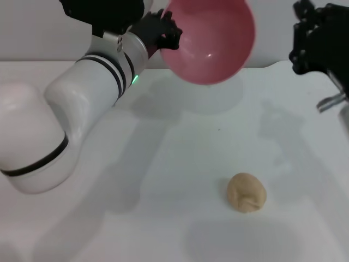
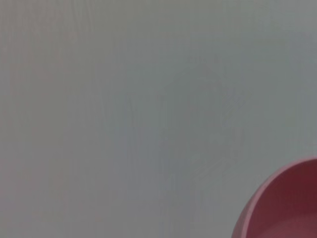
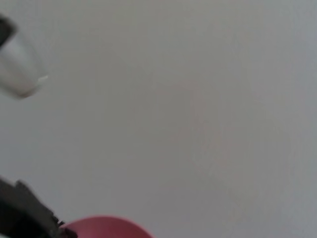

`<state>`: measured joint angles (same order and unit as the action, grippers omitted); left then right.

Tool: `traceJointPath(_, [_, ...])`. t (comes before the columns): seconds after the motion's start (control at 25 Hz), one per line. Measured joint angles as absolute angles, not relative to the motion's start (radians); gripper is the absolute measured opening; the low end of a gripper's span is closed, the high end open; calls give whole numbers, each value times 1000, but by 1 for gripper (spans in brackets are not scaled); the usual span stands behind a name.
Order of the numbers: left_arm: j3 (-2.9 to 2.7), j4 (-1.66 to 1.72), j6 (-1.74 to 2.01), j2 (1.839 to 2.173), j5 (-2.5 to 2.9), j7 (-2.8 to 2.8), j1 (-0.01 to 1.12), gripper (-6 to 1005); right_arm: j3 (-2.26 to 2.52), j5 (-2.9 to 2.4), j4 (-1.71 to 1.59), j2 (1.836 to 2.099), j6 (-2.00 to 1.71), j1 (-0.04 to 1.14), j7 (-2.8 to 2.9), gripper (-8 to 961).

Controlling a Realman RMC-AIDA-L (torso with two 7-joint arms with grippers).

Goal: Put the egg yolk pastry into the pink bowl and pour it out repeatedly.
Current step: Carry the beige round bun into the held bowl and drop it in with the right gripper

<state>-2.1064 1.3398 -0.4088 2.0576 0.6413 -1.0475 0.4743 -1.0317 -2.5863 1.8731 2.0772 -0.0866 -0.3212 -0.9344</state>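
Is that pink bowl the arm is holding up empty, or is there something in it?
Empty. The glossy pink plastic bowl is tipped, showing a bare inside; the tan dough-like pastry ball lies on the white table.

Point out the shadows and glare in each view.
Head view: a small glare spot inside the pink bowl, soft shadows on the table beneath it and beside the egg yolk pastry. Both wrist views: flat, even light, no distinct shadows.

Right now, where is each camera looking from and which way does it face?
Head: high on the robot, looking down at the table, egg yolk pastry, left gripper holding the tipped pink bowl, right gripper.
Left wrist: faces table, bowl's rim; no fingers.
Right wrist: faces table, left gripper.
All share the bowl.
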Motion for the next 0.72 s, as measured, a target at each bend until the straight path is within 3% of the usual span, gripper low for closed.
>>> traceJointPath(0.24, [-2055, 1319, -456, 2057, 446, -882, 497, 0, -1223, -2533, 2037, 2074, 404, -211, -761, 0])
traceJointPath(0.44, [-2030, 1294, -457, 2058, 406, -841, 502, 0, -1291, -2658, 2033, 2072, 764, -37, -544, 0])
traceJointPath(0.72, [-1978, 1261, -458, 2057, 405, -823, 511, -1, -1241, -2771, 2016, 2073, 1033, 43, -447, 0])
